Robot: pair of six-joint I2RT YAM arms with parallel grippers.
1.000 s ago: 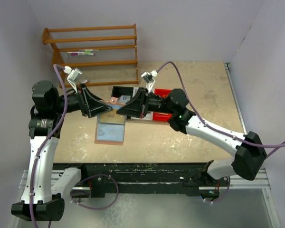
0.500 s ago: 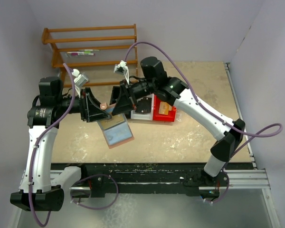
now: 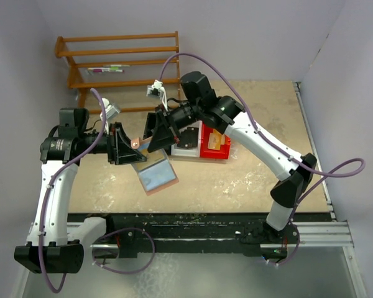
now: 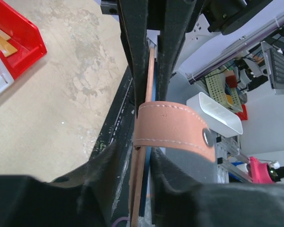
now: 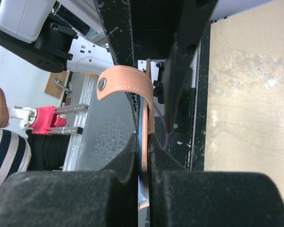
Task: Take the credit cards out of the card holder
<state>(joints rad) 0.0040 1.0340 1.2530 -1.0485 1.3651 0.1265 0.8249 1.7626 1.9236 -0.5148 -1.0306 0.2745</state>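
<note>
The card holder (image 3: pixel 156 174) is up in the air, now left of the red bin (image 3: pixel 214 146). Right gripper pinches its top edge, left gripper is closing on it. The leather is likely light and limp.

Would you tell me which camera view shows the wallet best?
The top view: the wallet hangs open, blue lining showing, held by the right gripper. The wrist views show only its edge and strap.

The card holder (image 3: pixel 156 176) has its top edge hidden — between left gripper (image 3: pixel 130 150) and right gripper (image 3: pixel 151 140).
</note>
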